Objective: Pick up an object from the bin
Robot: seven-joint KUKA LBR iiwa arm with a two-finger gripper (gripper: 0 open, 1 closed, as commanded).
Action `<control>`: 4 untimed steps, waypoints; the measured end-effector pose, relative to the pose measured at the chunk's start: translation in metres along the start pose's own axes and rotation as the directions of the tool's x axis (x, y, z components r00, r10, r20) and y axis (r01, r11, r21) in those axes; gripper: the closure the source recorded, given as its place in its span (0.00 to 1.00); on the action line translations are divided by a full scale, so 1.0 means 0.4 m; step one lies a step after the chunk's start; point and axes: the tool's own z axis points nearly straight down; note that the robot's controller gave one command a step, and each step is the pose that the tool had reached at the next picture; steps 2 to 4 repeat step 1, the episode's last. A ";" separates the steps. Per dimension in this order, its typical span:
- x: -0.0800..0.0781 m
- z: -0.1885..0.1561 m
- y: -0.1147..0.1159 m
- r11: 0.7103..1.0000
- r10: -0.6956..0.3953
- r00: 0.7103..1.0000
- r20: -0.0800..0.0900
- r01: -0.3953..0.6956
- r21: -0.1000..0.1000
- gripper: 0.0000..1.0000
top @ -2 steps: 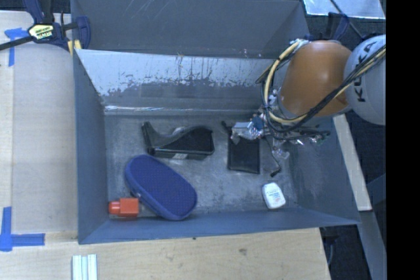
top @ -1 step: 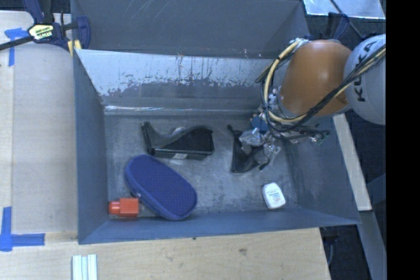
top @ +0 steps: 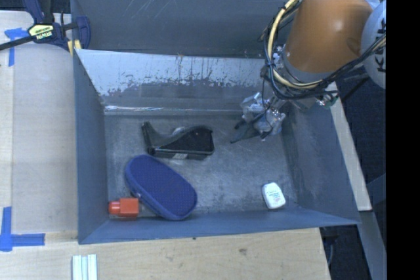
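No word, number or brand is showing clearly enough to be read anywhere in the bin [top: 88,141]. The small white rounded piece [top: 273,195], lying near the front right corner, is carrying a faint greyish mark on its upper face, and it is too small to make out. The white link of the arm [top: 375,20], beside the orange cover [top: 328,26], is showing a few dark strokes that may be lettering; they are running off the right side of the view and cannot be read.
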 end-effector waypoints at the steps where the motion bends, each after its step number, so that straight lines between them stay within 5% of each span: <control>1: 0.046 -0.175 -0.013 1.000 0.006 1.000 -0.002 -0.006 0.001 1.00; 4: 0.046 -0.175 -0.013 1.000 0.006 1.000 -0.002 -0.006 0.001 1.00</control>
